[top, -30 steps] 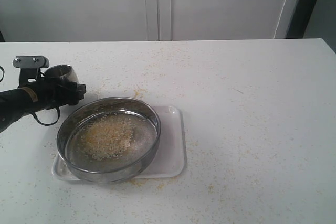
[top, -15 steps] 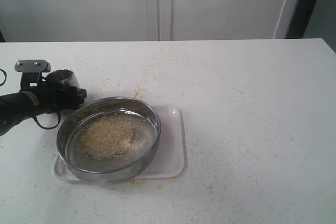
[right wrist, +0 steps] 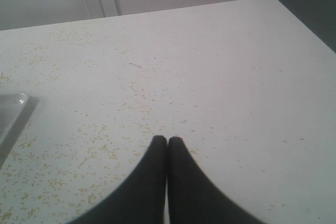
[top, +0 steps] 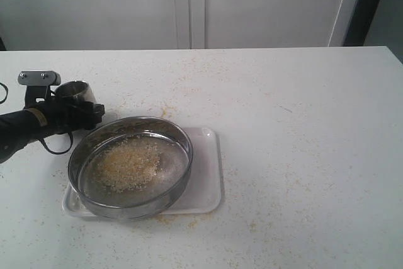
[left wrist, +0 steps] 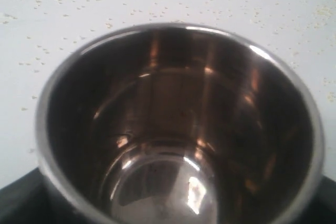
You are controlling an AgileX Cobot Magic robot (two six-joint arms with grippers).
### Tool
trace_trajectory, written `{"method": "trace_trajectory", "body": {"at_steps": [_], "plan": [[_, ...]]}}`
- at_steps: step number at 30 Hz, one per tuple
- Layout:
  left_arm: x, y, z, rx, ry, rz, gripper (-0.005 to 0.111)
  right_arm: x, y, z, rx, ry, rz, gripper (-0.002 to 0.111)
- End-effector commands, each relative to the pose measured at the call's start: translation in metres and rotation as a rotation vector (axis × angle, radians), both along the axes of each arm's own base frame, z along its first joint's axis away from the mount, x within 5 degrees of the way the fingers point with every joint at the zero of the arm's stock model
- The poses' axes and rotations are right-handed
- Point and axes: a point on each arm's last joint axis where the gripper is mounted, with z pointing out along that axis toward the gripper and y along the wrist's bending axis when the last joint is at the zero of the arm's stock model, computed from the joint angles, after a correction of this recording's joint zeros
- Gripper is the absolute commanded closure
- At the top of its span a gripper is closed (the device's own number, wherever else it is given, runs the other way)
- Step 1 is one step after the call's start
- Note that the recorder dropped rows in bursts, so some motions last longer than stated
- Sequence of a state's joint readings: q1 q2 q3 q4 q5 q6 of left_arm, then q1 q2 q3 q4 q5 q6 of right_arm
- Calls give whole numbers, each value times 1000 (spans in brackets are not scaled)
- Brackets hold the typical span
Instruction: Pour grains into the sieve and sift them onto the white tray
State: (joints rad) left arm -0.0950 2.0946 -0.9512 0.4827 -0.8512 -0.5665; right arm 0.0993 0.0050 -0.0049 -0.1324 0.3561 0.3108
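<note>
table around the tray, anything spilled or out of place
Yes. Loose grains are scattered over the table, thickest just behind the sieve and along the white tray's front edge. In the exterior view the sieve also sits off-centre, toward the tray's left end.

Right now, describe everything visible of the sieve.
The sieve is a wide, shallow round ring of shiny, steel-looking metal with a fine mesh bottom. It sits level on the white tray, covering most of it and leaving the right end bare. A pale tan heap of grains lies on the mesh, left of centre. The rest of the mesh is nearly bare. Only the tray and the grains touch it.
</note>
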Motion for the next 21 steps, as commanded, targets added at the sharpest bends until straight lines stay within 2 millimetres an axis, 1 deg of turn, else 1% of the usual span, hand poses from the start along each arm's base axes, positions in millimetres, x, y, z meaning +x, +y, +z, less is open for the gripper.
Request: {"method": "trace_trajectory", "body": {"at_steps": [1, 5, 8, 15, 19, 21], "plan": [[2, 1, 2, 8, -23, -1, 14, 0, 0, 0, 3, -15, -8, 108], [2, 2, 3, -2, -23, 21, 7, 0, 0, 0, 3, -15, -8, 108], [2, 2, 3, -4, -22, 24, 4, 0, 0, 0, 3, -15, -8, 108], [3, 2, 5, -10, -27, 25, 4, 0, 0, 0, 3, -15, -8, 108], [3, 2, 12, -15, -46, 22, 4, 0, 0, 0, 3, -15, -8, 108], [3, 2, 20, -16, -63, 22, 4, 0, 0, 0, 3, -15, -8, 108]]}}
